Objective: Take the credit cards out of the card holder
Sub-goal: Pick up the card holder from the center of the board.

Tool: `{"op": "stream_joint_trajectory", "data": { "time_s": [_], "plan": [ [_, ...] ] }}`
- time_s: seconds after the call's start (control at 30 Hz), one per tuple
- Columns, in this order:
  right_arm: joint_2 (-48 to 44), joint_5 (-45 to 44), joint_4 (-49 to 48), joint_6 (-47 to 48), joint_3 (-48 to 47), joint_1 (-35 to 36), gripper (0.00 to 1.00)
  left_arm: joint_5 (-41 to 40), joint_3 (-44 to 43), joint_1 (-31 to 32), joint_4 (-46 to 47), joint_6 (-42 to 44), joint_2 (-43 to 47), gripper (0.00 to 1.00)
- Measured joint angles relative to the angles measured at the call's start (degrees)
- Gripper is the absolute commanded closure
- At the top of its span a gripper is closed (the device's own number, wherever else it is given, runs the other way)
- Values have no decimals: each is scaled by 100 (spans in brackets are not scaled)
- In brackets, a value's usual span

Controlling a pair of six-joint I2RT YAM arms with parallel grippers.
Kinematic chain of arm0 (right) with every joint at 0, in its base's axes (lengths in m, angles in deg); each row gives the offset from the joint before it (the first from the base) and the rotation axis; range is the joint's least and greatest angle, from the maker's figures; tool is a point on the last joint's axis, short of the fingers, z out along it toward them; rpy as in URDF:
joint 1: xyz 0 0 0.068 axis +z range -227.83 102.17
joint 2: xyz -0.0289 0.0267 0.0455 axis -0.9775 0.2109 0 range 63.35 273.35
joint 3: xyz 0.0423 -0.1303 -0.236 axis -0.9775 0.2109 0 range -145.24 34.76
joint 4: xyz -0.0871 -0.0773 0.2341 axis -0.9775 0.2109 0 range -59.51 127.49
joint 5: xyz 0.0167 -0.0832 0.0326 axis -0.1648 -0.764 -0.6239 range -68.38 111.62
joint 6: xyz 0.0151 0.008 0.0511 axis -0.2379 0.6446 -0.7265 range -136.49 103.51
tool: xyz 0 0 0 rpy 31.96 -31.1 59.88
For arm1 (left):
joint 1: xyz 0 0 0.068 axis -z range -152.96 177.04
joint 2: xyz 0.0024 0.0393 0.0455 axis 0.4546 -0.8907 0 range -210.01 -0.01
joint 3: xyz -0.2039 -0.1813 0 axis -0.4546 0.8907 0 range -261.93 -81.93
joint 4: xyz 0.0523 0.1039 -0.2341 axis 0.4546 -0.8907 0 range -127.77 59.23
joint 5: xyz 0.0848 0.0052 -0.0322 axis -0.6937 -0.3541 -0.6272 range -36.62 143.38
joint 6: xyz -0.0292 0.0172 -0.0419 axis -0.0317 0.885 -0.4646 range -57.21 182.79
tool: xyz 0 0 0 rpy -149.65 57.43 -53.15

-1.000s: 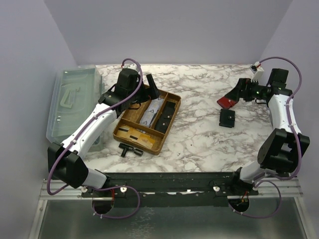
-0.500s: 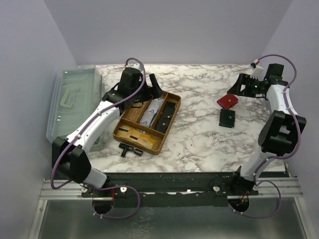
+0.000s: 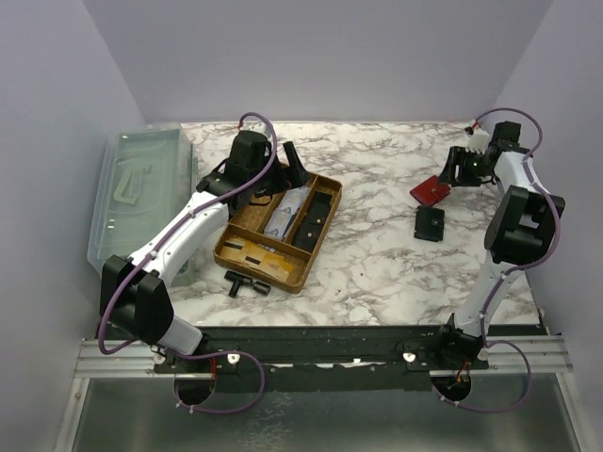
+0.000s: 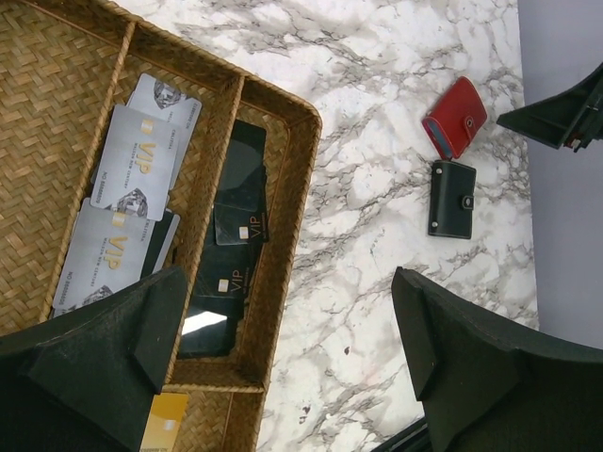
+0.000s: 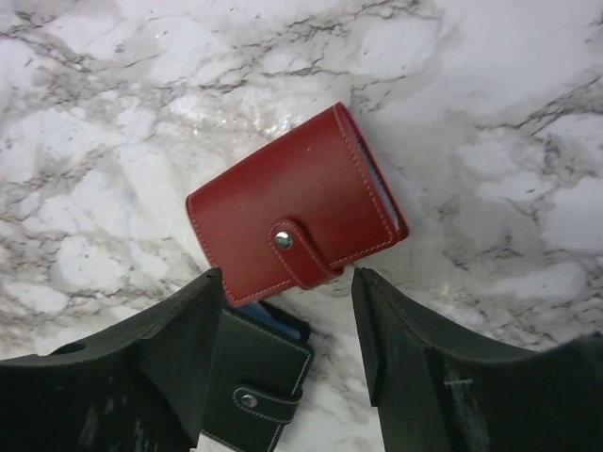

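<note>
A red card holder (image 3: 430, 191) lies snapped shut on the marble table at the far right, with a black card holder (image 3: 430, 224) just in front of it. In the right wrist view my right gripper (image 5: 285, 282) hovers open and empty over the near edge of the red holder (image 5: 297, 217), with the black holder (image 5: 259, 386) below it. It also shows in the top view (image 3: 459, 170). My left gripper (image 3: 283, 174) is open and empty above the wicker tray (image 3: 259, 271). Its wrist view (image 4: 287, 311) shows silver cards (image 4: 141, 160) and black cards (image 4: 236, 235) in the tray.
A clear plastic bin (image 3: 141, 193) stands along the left edge. A black T-shaped tool (image 3: 247, 282) lies in front of the tray. A yellow card (image 4: 165, 419) lies in the tray's near compartment. Walls close in on the left, back and right.
My right arm has swung inward from the right, toward the red holder, which still lies flat on the table. My left gripper has shifted slightly to the right.
</note>
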Motion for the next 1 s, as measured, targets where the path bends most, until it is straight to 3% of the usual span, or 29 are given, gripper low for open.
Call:
{"op": "stream_joint_trajectory", "data": {
  "time_s": [0.23,1.0],
  "plan": [
    [439,-442,28,470,-535,275,41,63,31,0,48,-24,-7,1],
    [750,-1473,109,1121,-551,745,51,299,293,0,262,-199,-35,1]
  ]
}}
